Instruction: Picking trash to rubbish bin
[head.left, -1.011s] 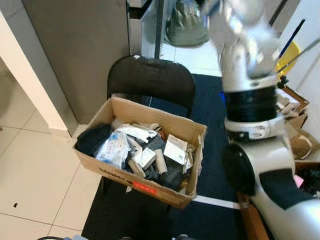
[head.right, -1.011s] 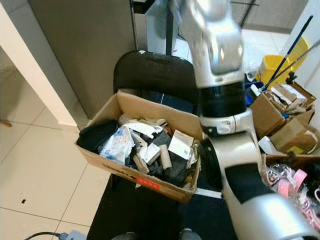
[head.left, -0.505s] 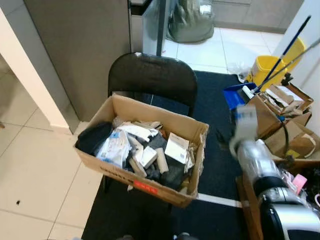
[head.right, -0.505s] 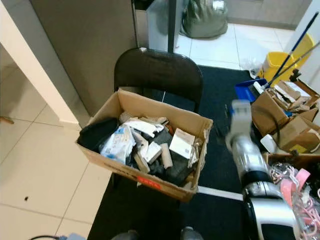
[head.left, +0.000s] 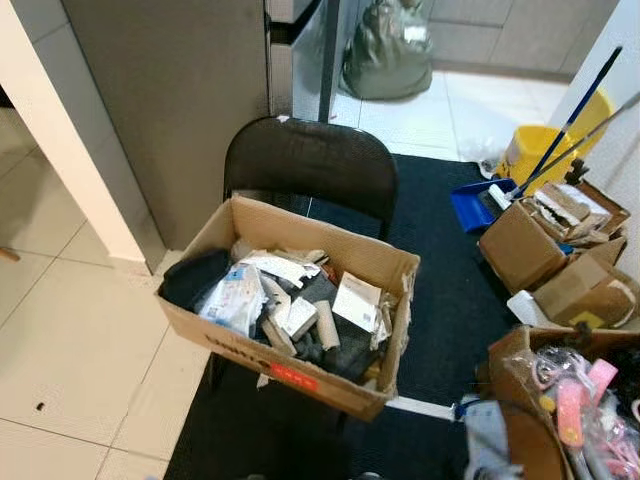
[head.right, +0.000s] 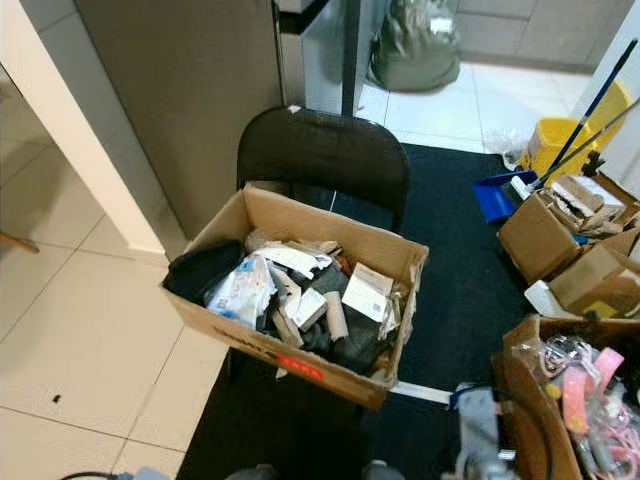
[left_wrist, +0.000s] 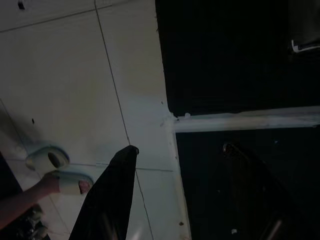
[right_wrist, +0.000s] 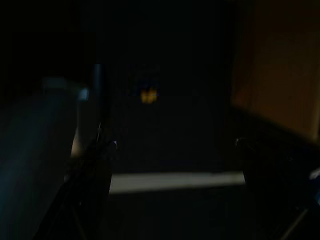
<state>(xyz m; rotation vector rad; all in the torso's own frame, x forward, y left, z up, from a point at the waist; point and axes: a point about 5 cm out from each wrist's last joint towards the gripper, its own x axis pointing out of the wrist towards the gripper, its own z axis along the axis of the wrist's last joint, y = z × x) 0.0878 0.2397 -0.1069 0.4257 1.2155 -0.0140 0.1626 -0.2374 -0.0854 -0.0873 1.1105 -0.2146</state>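
A cardboard box (head.left: 290, 370) heaped with trash stands on the seat of a black chair (head.left: 305, 165). The trash (head.left: 285, 300) is white packets, cardboard tubes and dark cloth. My right arm (head.left: 485, 440) shows as a blur low at the right, beside the box's near corner. In the dark right wrist view the right gripper (right_wrist: 174, 144) is open over the black mat, nothing between its fingers. The left gripper (left_wrist: 180, 148) hangs open above the floor, over the edge of the mat (left_wrist: 240, 60) and a white tape line (left_wrist: 245, 121).
Open cardboard boxes (head.left: 545, 245) stand at the right, with a yellow mop bucket (head.left: 530, 150) and blue dustpan (head.left: 470, 205) behind. A box with pink items (head.left: 570, 390) is at the near right. A green bag (head.left: 385, 60) lies at the back. A person's slippered foot (left_wrist: 65, 181) is near my left gripper.
My right arm, raised in front of the camera a second ago, has swung down and now hangs low at the right. The box and chair have not moved.
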